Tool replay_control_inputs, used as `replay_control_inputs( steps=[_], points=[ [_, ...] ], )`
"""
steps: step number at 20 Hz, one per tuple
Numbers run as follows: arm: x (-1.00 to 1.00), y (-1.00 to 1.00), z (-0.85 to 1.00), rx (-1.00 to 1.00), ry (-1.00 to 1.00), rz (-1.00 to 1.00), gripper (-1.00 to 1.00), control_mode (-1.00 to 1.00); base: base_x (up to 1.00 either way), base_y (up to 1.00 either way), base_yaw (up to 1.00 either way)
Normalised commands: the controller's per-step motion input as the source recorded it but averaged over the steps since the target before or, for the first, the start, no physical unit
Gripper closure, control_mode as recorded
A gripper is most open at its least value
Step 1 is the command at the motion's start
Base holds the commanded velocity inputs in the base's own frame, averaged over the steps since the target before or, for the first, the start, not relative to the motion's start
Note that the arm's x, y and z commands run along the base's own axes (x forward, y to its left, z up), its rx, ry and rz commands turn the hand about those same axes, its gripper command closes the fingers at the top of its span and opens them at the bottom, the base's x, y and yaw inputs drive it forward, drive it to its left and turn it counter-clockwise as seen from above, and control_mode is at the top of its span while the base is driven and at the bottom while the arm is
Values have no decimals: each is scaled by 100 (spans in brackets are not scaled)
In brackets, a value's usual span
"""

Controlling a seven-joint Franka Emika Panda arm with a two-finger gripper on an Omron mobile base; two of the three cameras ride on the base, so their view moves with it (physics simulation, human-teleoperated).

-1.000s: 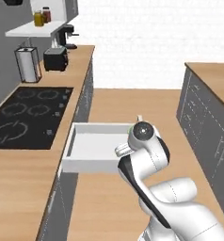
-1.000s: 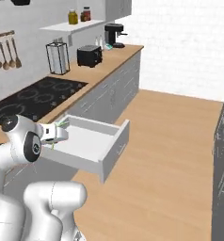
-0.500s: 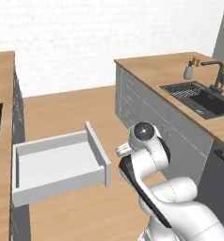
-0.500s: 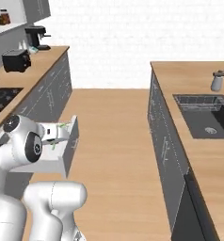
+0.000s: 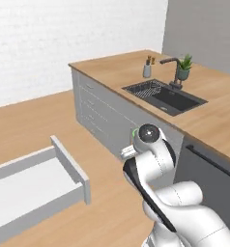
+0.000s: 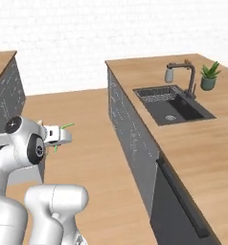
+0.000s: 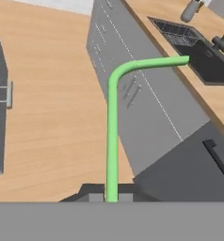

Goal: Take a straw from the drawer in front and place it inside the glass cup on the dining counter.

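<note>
Cams: two base, one hand
Both base views look forward-down from behind the arm (image 5: 158, 166), sharing the sink (image 5: 164, 95) bench (image 6: 202, 139); hand view close along straw (image 7: 113, 136).

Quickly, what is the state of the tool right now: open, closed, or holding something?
Tool: closed, holding the green straw.

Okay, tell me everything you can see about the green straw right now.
The straw is a thin, bright green tube that looks like smooth plastic. In the hand view it rises straight from between the end effector fingertips, then bends sharply near its upper end into a shorter arm that points toward the sink. It is clamped partway along in the shut end effector; nothing else touches it. It hangs in the air above the wood floor, beside the grey cabinet fronts. In the right base view short green bits stick out of the end effector.
</note>
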Motion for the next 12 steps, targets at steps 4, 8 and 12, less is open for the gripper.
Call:
replay_control_inputs(
  steps=[4,8,12],
  points=[
    [0,0,0,0,0,0,100,100,-19,-47,-43],
    [0,0,0,0,0,0,100,100,-40,-62,-40],
    [0,0,0,0,0,0,100,100,-56,-81,-35]
  ],
)
